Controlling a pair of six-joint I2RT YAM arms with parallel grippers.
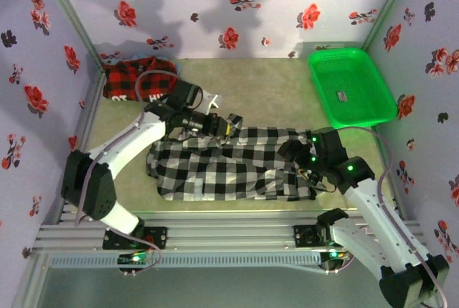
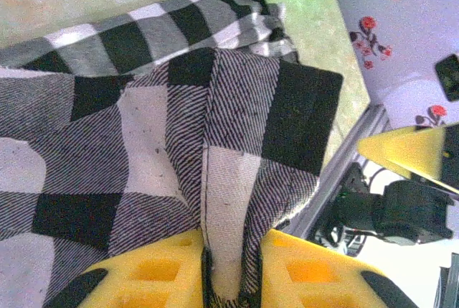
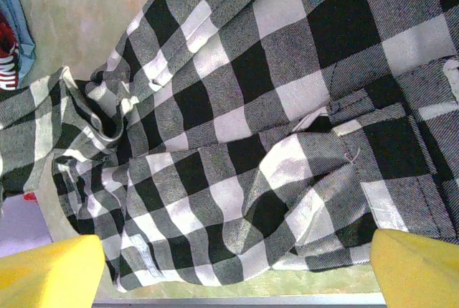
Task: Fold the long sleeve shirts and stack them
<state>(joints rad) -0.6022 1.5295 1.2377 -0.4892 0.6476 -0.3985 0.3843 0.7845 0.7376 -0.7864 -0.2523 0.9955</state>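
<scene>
A black-and-white checked shirt [image 1: 229, 164] lies spread across the middle of the table, rumpled at its left end. My left gripper [image 1: 233, 123] is at the shirt's far edge. In the left wrist view its yellow fingers [image 2: 158, 272] are shut on a raised fold of the checked shirt [image 2: 229, 179]. My right gripper [image 1: 305, 161] hovers over the shirt's right end. In the right wrist view its fingertips [image 3: 416, 265] stand wide apart with nothing between them, above the checked shirt [image 3: 237, 128]. A red-and-black plaid shirt [image 1: 136, 78] with white lettering lies folded in the back left corner.
A green plastic basket [image 1: 351, 85] stands at the back right, beside the flowered wall. Flowered walls close in the table on three sides. A metal rail [image 1: 229, 240] runs along the near edge, just below the shirt's hem.
</scene>
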